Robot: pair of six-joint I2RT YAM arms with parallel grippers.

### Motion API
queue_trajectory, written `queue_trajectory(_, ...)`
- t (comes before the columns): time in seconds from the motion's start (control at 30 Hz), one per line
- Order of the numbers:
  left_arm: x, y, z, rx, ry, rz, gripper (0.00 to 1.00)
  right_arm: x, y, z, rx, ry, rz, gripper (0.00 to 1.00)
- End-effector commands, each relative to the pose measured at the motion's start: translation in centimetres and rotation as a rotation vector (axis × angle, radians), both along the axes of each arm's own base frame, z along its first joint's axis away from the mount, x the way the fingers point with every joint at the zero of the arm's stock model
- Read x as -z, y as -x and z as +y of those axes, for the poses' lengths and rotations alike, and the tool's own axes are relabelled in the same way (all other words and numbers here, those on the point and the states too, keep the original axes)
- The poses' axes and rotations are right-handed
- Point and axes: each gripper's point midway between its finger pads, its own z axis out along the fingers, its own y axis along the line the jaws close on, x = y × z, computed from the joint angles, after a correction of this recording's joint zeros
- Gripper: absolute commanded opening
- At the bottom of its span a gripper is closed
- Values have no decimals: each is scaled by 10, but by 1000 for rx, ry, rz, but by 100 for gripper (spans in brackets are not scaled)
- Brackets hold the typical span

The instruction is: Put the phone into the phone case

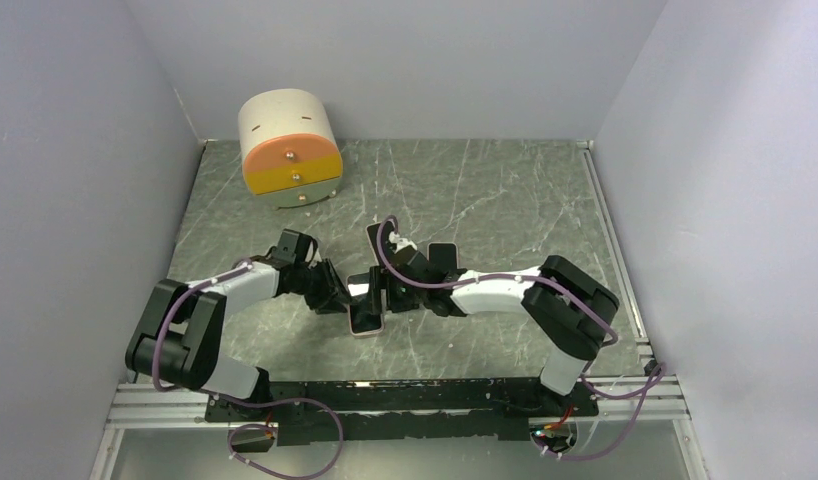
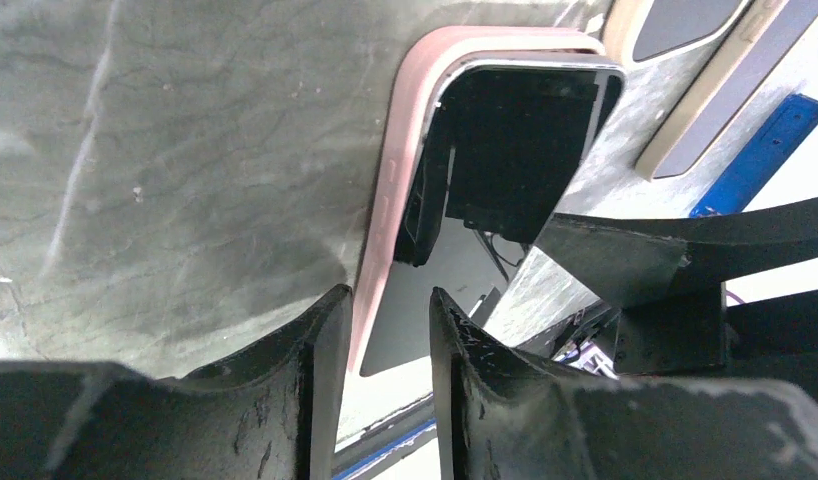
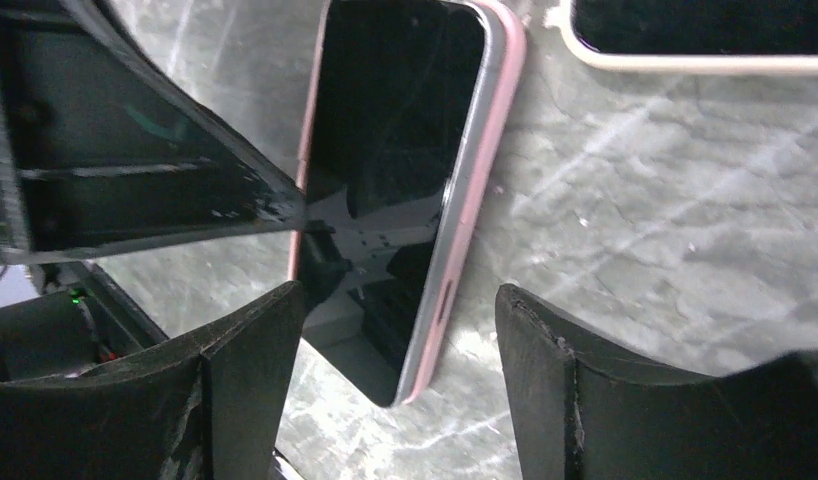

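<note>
I see the left arm point(image 1: 235, 285) and right arm point(image 1: 490, 293) built of white shells and black joints, purple cables point(image 1: 383, 258) looping along them; my wrist views show matte black fingers point(image 3: 235, 390), scuffed pale along their edges.

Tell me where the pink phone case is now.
Top view: the pink phone case lies on the grey marbled table, centre, between the left gripper and the right gripper.

Centre is crowded: the black-screened phone point(image 3: 395, 130) in the pink phone case point(image 3: 485, 180) is hemmed in by the left gripper point(image 2: 390, 305) and right gripper point(image 3: 400, 295). A cream-rimmed dark slab point(image 3: 700, 25) is laid just beside. Rear left is blocked by the beige rounded drawer box with orange fronts point(image 1: 290, 148). The grey marbled bench point(image 1: 505, 200) is left open rear right.
</note>
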Motion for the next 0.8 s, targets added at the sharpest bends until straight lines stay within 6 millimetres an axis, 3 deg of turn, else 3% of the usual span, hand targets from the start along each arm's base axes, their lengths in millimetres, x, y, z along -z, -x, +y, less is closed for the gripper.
queue_trajectory(0.0,-3,-4,-9,49,59,-20,39,-3,-4,15,-15,-84,-5,75)
queue_trajectory(0.23,2,1,-15,64,108,-5,38,2,2,26,-21,-138,58,78)
queue_trajectory(0.37,-2,10,-21,85,172,4,38,-19,3,39,-43,-275,112,78)
queue_trajectory(0.6,7,26,-17,79,169,48,36,-76,10,49,-92,-552,146,77)
queue_trajectory(0.77,9,29,-15,77,161,49,36,-86,17,48,-105,-586,181,75)
